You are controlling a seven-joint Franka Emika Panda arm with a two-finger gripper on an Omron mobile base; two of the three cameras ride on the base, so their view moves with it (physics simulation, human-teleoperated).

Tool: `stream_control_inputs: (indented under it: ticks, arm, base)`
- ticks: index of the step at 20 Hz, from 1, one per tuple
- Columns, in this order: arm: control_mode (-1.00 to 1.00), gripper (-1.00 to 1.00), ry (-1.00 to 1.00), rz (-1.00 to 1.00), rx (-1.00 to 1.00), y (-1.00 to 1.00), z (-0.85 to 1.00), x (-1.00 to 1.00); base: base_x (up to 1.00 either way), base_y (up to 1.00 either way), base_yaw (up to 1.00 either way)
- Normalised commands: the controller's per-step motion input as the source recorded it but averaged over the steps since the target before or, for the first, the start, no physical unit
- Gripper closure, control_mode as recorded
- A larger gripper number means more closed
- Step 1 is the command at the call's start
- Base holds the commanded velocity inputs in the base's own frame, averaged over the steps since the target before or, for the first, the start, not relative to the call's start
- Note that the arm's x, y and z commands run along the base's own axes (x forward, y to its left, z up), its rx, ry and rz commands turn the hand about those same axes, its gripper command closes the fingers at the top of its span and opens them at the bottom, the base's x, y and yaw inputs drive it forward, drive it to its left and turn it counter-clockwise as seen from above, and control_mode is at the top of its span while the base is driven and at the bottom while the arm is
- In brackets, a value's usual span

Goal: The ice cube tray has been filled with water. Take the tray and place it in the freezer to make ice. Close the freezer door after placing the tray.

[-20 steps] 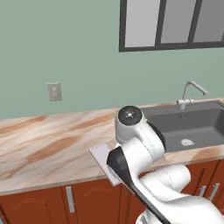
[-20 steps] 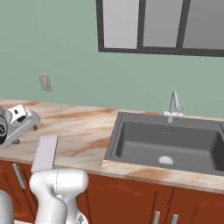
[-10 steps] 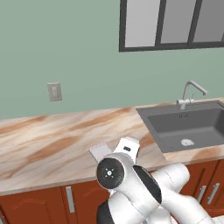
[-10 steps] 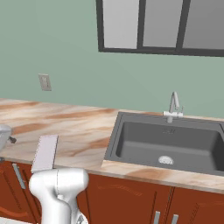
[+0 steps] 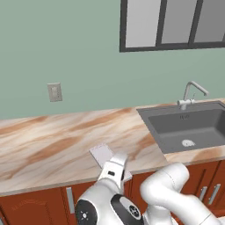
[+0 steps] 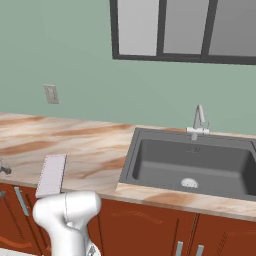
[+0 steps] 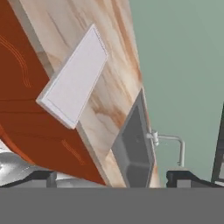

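The ice cube tray (image 7: 74,83) is a thin pale rectangle lying flat on the marble counter (image 7: 113,87), one end jutting over the front edge above the red cabinet fronts. It also lies near the counter's front edge in both base views, as the tray (image 5: 101,153) and the tray (image 6: 51,174). My gripper (image 7: 113,179) is open, in front of the counter and higher than the tray, looking down on its top. Its dark fingertips (image 7: 38,177) stand wide apart with nothing between them. In the left base view my white hand (image 5: 115,169) covers the tray's near end. The freezer and the freezer door are out of view.
A dark grey sink (image 6: 192,167) with a chrome faucet (image 6: 199,120) is set in the counter right of the tray. A wall outlet (image 5: 54,92) and a window (image 5: 171,24) are on the green wall. Red cabinet doors (image 6: 150,232) run under the counter.
The arm has swung down from above the counter back to the counter's front, still higher than the tray. The tray has not moved. The gripper stays open.
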Motion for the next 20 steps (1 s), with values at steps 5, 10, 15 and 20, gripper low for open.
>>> stream_control_inputs:
  ticks: [5, 10, 15, 20]
  arm:
    - [-1.00, -1.00, -0.10, -0.05, -0.27, 0.00, -0.52, 0.13]
    - [-1.00, -1.00, -0.13, -0.05, -0.19, 0.03, -0.39, 0.12]
    - [-1.00, -1.00, -0.15, -0.03, -0.12, 0.00, -0.32, 0.15]
    - [-1.00, -1.00, -0.17, -0.02, -0.07, 0.00, -0.25, 0.14]
  base:
    - [0.00, 0.00, 0.00]
    - [0.00, 0.00, 0.00]
    - [0.00, 0.00, 0.00]
    - [0.00, 0.00, 0.00]
